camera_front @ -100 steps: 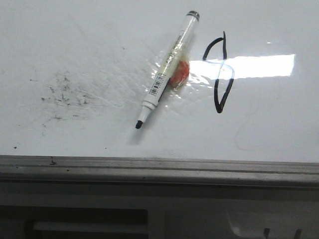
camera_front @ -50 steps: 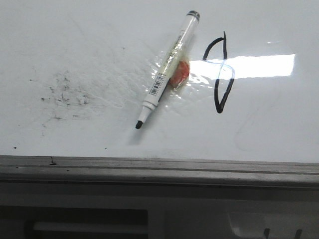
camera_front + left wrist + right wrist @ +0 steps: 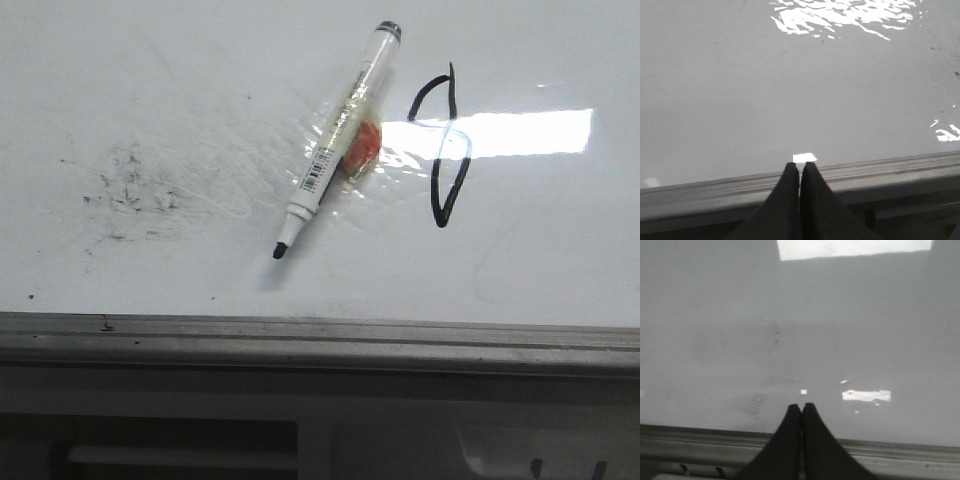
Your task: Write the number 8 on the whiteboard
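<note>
The whiteboard (image 3: 200, 80) fills the front view, glossy white with a grey metal frame edge along its near side. The number 8 (image 3: 443, 150), a thin black lopsided figure, is drawn right of centre. A white marker (image 3: 335, 143) lies uncapped beside it, tip toward the frame, over an orange-red lump wrapped in clear tape (image 3: 362, 148). Neither gripper shows in the front view. My left gripper (image 3: 799, 166) is shut and empty over the frame edge. My right gripper (image 3: 801, 406) is shut and empty, also at the frame edge.
Black smudge specks (image 3: 130, 190) and wrinkly streaks mark the board's left part. A bright light glare (image 3: 520, 133) lies right of the 8. The grey frame edge (image 3: 320, 340) runs along the front, with a darker ledge below.
</note>
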Controlling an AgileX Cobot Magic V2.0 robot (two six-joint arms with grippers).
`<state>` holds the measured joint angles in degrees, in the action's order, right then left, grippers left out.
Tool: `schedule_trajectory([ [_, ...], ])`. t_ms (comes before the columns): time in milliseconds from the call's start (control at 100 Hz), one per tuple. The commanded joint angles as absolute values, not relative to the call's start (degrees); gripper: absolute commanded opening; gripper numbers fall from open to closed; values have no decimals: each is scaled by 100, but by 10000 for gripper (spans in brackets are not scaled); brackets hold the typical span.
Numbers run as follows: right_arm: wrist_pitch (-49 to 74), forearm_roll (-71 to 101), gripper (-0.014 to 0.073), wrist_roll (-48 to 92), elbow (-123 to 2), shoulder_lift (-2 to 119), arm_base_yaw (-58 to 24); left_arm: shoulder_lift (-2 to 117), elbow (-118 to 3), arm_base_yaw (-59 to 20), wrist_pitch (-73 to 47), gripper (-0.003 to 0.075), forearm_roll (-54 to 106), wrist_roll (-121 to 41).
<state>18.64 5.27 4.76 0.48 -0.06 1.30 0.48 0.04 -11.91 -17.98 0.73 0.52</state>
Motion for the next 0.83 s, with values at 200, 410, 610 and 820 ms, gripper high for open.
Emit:
schedule_trajectory([
  [200, 1690, 579, -66, 454, 137, 0, 163, 104, 182, -1174, -1376, -20, 90, 106],
  [410, 1670, 375, -66, 454, 137, -191, 163, 104, 182, -1174, -1376, -20, 90, 106],
  [610, 1683, 358, -66, 454, 137, -191, 163, 104, 182, -1174, -1376, -20, 90, 106],
  [820, 1683, 358, -66, 454, 137, -191, 163, 104, 182, -1174, -1376, -20, 90, 106],
])
